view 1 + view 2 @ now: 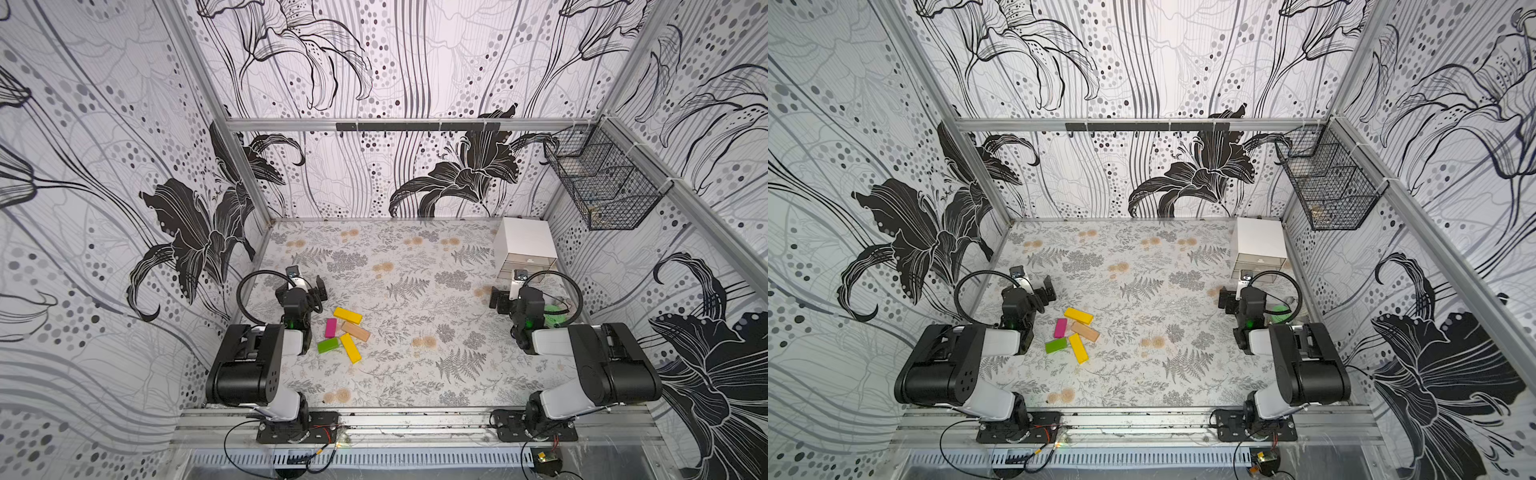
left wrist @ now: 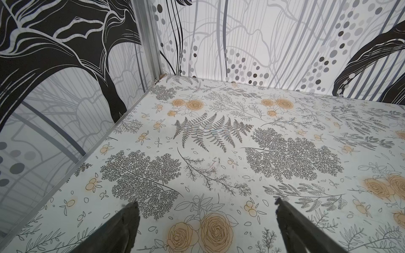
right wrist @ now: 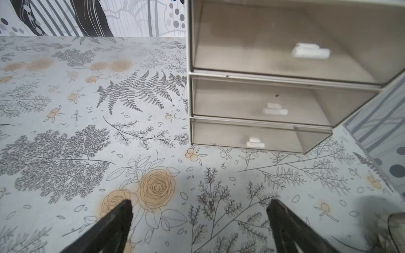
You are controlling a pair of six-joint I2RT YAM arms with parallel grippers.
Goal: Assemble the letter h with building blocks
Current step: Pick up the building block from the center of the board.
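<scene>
Five loose building blocks (image 1: pixel 355 331), unassembled, on floral surface (image 1: pixel 415 316) near left hand (image 2: pixel 206 206), jaws apart, empty; right hand (image 3: pixel 199 204) likewise apart, facing white drawer chest (image 3: pixel 274 98).

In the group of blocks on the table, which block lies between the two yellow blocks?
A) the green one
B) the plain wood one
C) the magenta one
B: in a top view the plain wood block lies between the farther yellow block and the nearer yellow block, while the magenta block and the green block lie off to one side.
</scene>
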